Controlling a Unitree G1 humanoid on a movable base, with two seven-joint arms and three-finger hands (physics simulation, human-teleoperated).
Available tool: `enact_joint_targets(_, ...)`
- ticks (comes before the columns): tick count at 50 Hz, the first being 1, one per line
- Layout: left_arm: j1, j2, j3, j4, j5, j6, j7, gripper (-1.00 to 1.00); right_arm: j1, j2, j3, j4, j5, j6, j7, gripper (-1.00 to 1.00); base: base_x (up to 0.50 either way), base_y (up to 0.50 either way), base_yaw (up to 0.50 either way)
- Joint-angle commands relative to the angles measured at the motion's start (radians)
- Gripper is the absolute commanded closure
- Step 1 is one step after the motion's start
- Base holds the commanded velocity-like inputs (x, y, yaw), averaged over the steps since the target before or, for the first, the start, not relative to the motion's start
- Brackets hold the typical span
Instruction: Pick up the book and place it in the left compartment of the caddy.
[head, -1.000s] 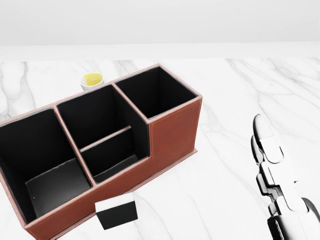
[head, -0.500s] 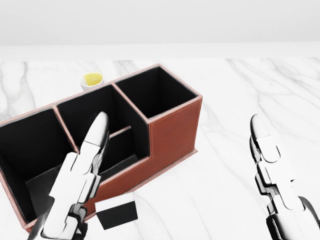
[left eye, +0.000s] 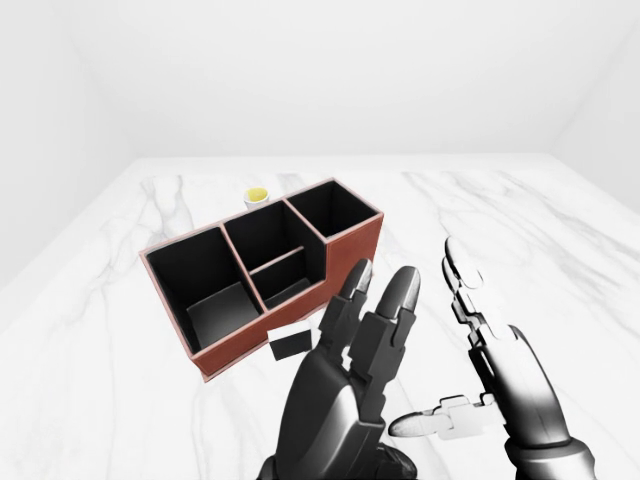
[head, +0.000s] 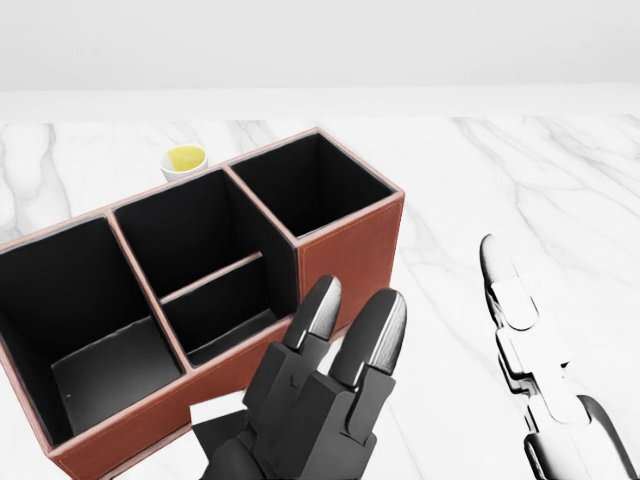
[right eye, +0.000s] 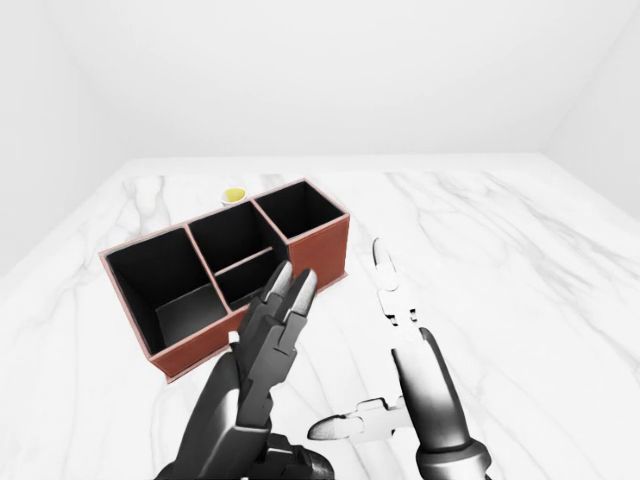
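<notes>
The caddy (left eye: 350, 246) is a red-brown box with black compartments; its left compartment (left eye: 206, 286) holds nothing. The book (left eye: 290, 344), small, black with a white top, stands on the marble against the caddy's near wall. In the head view the book (head: 212, 425) is partly hidden by my left hand. My left hand (left eye: 380, 282) is open, fingers stretched out, raised just right of the book and apart from it. My right hand (left eye: 435, 345) is open and empty, further right over bare marble.
A small white cup with yellow contents (left eye: 256, 196) stands beyond the caddy's far wall. The white marble table (left eye: 520, 230) spreads widely to the right. White walls close off the top of the views.
My left hand has come up from the bottom left of the head view and moved right, now covering part of the book. My right hand has shifted slightly left.
</notes>
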Motion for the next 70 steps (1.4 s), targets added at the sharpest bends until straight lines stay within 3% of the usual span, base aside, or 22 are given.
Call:
enact_joint_targets(1, 0.026, 0.049, -0.044, 0.047, 0.206, 0.000, 0.091, -1.00, -0.001, 0.000, 0.002, 0.000, -0.018, -0.008, 0.001, -1.00, 0.00, 0.00, 0.00)
enact_joint_targets(4, 0.047, 0.068, -0.035, 0.043, 0.284, 0.000, 0.114, -1.00, 0.013, 0.000, 0.006, 0.000, -0.014, -0.026, 0.009, -1.00, 0.00, 0.00, 0.00)
enact_joint_targets(9, 0.060, 0.068, -0.009, 0.028, 0.356, 0.000, 0.109, -1.00, 0.013, 0.000, 0.001, 0.000, -0.011, -0.028, 0.011, -1.00, 0.00, 0.00, 0.00)
enact_joint_targets(20, 0.075, 0.079, 0.098, 0.115, 0.366, 0.000, 0.083, -1.00, 0.001, 0.000, -0.002, 0.000, -0.009, -0.017, 0.007, -1.00, 0.00, 0.00, 0.00)
enact_joint_targets(25, 0.057, 0.050, 0.158, 0.152, 0.348, 0.000, 0.049, -1.00, 0.001, 0.000, 0.009, 0.000, -0.014, -0.010, -0.003, -1.00, 0.00, 0.00, 0.00)
enact_joint_targets(36, 0.011, -0.032, 0.314, 0.270, 0.337, 0.000, -0.119, -1.00, 0.007, 0.000, 0.010, 0.000, -0.017, -0.025, 0.007, -1.00, 0.00, 0.00, 0.00)
enact_joint_targets(40, 0.018, -0.040, 0.324, 0.294, 0.353, 0.000, -0.130, -1.00, 0.000, 0.000, 0.006, 0.000, -0.019, -0.019, 0.008, -1.00, 0.00, 0.00, 0.00)
enact_joint_targets(55, 0.044, -0.030, 0.327, 0.382, 0.360, 0.000, -0.105, -1.00, 0.022, 0.000, 0.017, 0.000, -0.019, -0.043, 0.016, -1.00, 0.00, 0.00, 0.00)
enact_joint_targets(60, 0.042, -0.025, 0.324, 0.400, 0.362, 0.000, -0.105, -1.00, 0.000, 0.000, 0.002, 0.000, -0.013, -0.017, 0.007, -1.00, 0.00, 0.00, 0.00)
enact_joint_targets(70, 0.010, -0.044, 0.360, 0.505, 0.357, 0.000, -0.090, -1.00, 0.003, 0.000, 0.015, 0.000, -0.021, -0.010, 0.000, -1.00, 0.00, 0.00, 0.00)
